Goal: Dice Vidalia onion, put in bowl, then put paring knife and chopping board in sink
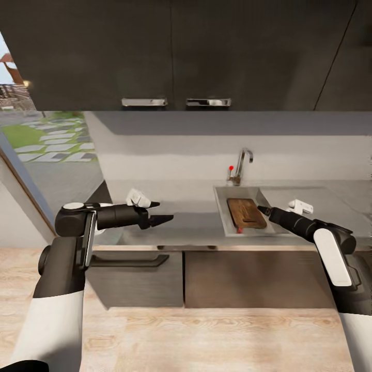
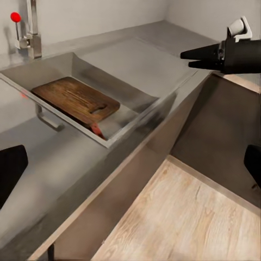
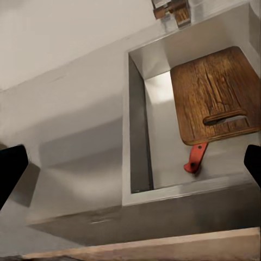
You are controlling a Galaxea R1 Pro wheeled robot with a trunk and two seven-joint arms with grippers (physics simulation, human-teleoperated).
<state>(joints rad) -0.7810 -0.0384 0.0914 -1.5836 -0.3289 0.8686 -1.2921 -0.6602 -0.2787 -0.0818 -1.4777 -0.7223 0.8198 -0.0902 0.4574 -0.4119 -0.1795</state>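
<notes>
1. Chopping board (image 1: 246, 212) lies flat in the sink (image 1: 222, 209), slot handle toward the room; from the head view the right gripper (image 1: 264, 210), just beside its near corner, is the closer; the left gripper (image 1: 161, 219) hangs well apart over the countertop (image 1: 196, 219), jaws parted.
2. Left wrist view: board's long axis runs toward the tap (image 2: 33, 38); right fingers wide apart, holding nothing.
3. Right wrist view: paring knife (image 3: 194, 159), red handle out, blade hidden beneath the board; no bowl or onion to make out.
</notes>
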